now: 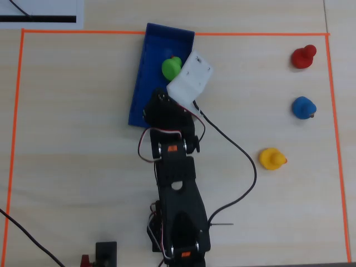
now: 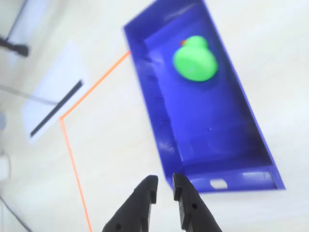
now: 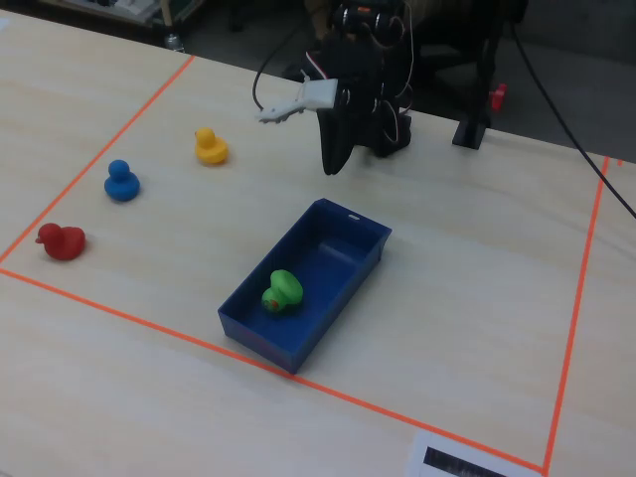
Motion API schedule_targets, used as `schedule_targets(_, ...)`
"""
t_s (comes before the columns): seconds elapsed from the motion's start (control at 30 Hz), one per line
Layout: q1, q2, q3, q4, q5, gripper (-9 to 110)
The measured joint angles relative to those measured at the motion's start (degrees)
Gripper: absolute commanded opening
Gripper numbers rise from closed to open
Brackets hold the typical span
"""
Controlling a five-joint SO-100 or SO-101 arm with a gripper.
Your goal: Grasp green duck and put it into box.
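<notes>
The green duck [image 1: 171,67] [image 2: 194,60] [image 3: 282,292] lies inside the dark blue box [image 1: 142,83] [image 2: 159,116] [image 3: 258,343], in the half of it far from the arm. My gripper [image 2: 164,186] [image 3: 331,167] hangs above the box's near half, a short way from the duck. Its two black fingertips [image 2: 151,186] stand almost together with only a thin slit between them and nothing in it. In the overhead view the white wrist block [image 1: 191,78] covers part of the box's right wall.
A yellow duck [image 1: 272,159] [image 3: 210,147], a blue duck [image 1: 303,107] [image 3: 121,181] and a red duck [image 1: 303,57] [image 3: 62,240] stand in a row away from the box. Orange tape [image 1: 16,111] frames the work area. A white sheet with a black bar [image 1: 39,14] lies outside it.
</notes>
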Motion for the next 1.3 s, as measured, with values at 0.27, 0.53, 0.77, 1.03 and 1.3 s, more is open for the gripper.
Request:
schedule_targets(0.27,3.2,29.4,20.7,-0.4,-12.6,0)
schedule_targets(0.53,5.2,43.9,37.6,-0.3,-14.8,0)
schedule_targets(0.77,5.3,51.4,49.7,0.2,-14.8,0)
schedule_targets(1.03,5.3,52.7,56.8,0.7,-14.8,0)
schedule_targets(1.3,5.2,52.8,60.2,7.1,-16.8,0)
